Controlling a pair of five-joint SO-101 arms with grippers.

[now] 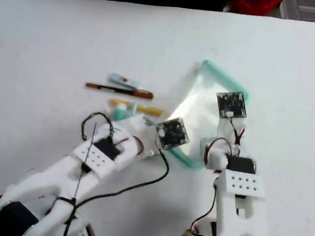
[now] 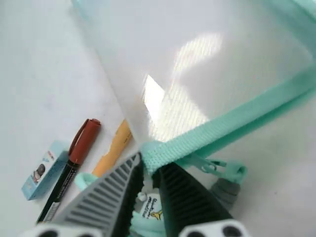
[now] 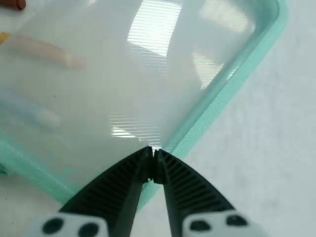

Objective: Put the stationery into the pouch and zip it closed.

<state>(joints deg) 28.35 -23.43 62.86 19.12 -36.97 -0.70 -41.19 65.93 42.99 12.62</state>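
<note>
left hand (image 2: 148, 170): grips pouch (image 1: 199, 103) zip corner | right hand (image 3: 153, 157): pinches pouch film | pens (image 1: 119, 90): on desk (image 1: 42, 38) beside pouch

High view looks down; 2 wrist views closely share the pouch (image 2: 207, 59).

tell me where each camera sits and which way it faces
high view: fixed above, looking down on the table; left arm and right arm show.
left wrist view: on the left wrist, looking along the left pincer, shut on the pouch at its zip edge; marker beside.
right wrist view: on the right wrist, looking down the right pincer, shut on the pouch's clear face.
shared: all three show the pouch.
</note>
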